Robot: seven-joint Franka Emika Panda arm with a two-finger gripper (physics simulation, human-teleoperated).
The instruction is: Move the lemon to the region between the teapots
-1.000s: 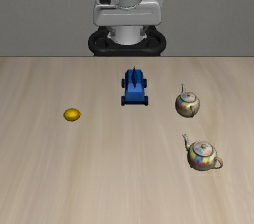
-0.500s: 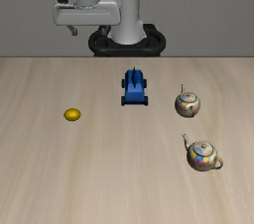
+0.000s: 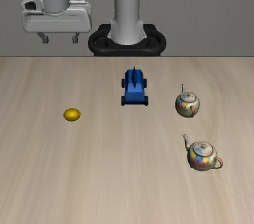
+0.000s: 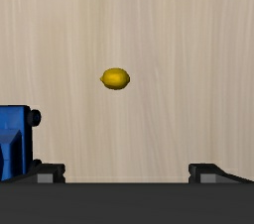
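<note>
Wood tabletop [image 3: 40, 168]: lemon [image 3: 72, 115] sits on the exterior view's left, well apart from both teapots [image 3: 187, 102], below and just forward of the raised, open-fingered end effector [image 3: 59, 38], long axis along the finger line.

1. Exterior cam sits high out front, facing the robot across the wooden table [image 3: 40, 168] and angled down. It's far enough back to catch only part of the tabletop.
2. Wrist cam rides on the gripper [image 4: 129, 173], looking straight down at the wood from much closer in, flipped half a turn against the exterior one.
3. Overlap: both catch the lemon [image 3: 72, 115] and the blue toy car [image 3: 135, 87], plus the table between them.
</note>
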